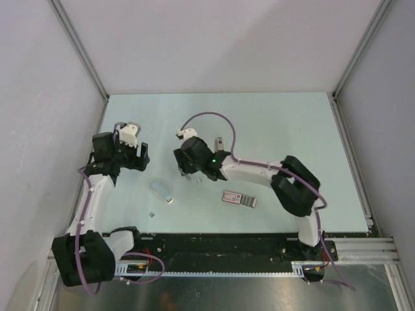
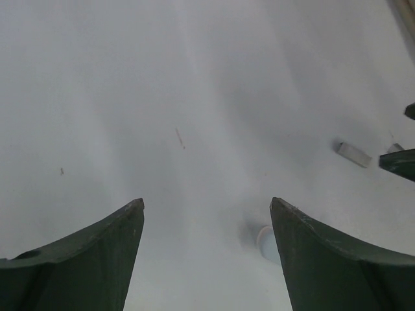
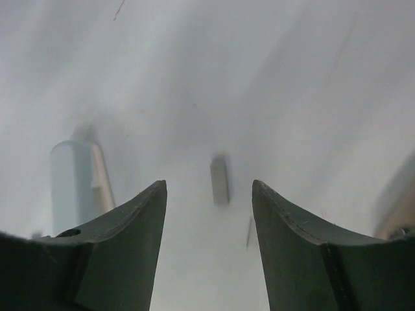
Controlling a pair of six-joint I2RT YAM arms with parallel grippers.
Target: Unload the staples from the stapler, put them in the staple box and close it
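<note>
Debris is showing up first as we are scanning from the near edge of the table (image 1: 292, 123): a loose silvery bit (image 1: 152, 213) is lying left of centre, alone. Just beyond it we are finding the stapler (image 1: 162, 190), a pale silvery-blue bar with a whitish end, resting flat at an angle and touching neither gripper. Roughly level with them, right of centre, a pinkish-grey rectangular piece (image 1: 238, 197) is lying flat. Farther in, the right gripper (image 3: 209, 184) is hovering near the table's middle with its fingers standing apart and gripping nothing. In its wrist view we are seeing a silvery strip (image 3: 220, 180) lying on the table, framed between the fingers, with the blue bar off to one side. Toward the left edge, the left gripper (image 2: 206, 206) is hanging with its fingers likewise spread wide, clamping nothing. Farthest back, a small grey piece (image 1: 220, 143) is sitting beside the right arm's wrist.
</note>
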